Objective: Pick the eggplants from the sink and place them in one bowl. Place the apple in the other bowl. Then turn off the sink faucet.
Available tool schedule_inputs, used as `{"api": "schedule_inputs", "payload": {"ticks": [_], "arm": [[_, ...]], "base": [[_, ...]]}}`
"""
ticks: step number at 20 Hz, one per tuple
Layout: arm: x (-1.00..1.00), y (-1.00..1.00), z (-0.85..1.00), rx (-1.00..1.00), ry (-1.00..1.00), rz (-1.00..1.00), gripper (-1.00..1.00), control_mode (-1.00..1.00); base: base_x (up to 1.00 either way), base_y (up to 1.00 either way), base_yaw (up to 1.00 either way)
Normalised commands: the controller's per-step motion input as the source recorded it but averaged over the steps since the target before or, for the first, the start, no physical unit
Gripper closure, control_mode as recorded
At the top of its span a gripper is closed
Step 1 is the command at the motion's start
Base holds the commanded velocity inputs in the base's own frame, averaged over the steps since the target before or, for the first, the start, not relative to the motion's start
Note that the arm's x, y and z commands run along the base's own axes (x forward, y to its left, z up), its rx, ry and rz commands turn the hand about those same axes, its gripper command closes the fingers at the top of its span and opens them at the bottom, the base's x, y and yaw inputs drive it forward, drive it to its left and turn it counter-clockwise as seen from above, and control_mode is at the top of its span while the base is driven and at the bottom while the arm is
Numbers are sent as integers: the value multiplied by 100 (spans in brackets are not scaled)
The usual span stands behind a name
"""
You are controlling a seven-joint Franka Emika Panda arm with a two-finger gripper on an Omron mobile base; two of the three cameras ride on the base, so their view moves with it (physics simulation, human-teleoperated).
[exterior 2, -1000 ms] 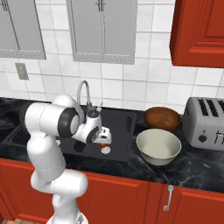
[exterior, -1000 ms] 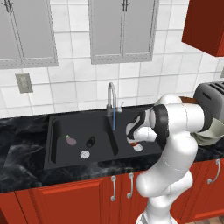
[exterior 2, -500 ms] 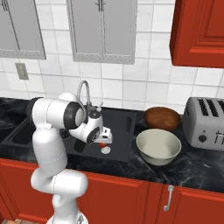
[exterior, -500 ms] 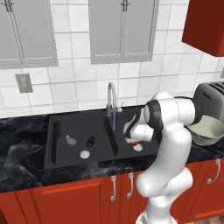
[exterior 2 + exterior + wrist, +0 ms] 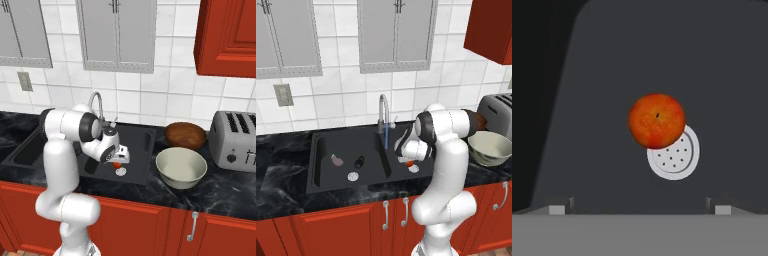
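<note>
Hand (image 5: 637, 207) open, empty, over the sink's (image 5: 321, 167) right basin, aimed down at the apple (image 5: 657, 121). Apple sits on the basin floor, overlapping the drain (image 5: 676, 154). Both eggplants (image 5: 336, 160) lie in the left basin, apart, near its drain. Grey bowl (image 5: 181, 167) and brown bowl (image 5: 185, 135) on the desk (image 5: 225, 190) right of the sink. Faucet (image 5: 384, 116) running.

A glossy white arm (image 5: 448, 165) is seen, built of rounded tubular segments with dark grey bands at the joints. A white hand with dark patches is carried at its end. Two small light grey finger tips (image 5: 557, 208) are shown.
</note>
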Motion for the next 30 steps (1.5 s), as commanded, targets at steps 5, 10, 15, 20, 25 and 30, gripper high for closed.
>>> {"api": "schedule_inputs", "payload": {"ticks": [5, 10, 15, 20, 25, 30], "arm": [[25, -1, -19, 0, 0, 1, -100, -100], [24, -2, -19, 0, 0, 1, -100, -100], [23, -4, -18, 0, 0, 1, -100, -100], [21, -1, -19, 0, 0, 1, -100, -100], [14, 0, -21, 0, 0, 0, -100, -100], [6, 0, -23, 0, 0, 0, -100, -100]], "base": [[0, 0, 0], [0, 0, 0], [0, 0, 0], [0, 0, 0], [0, 0, 0], [0, 0, 0]]}}
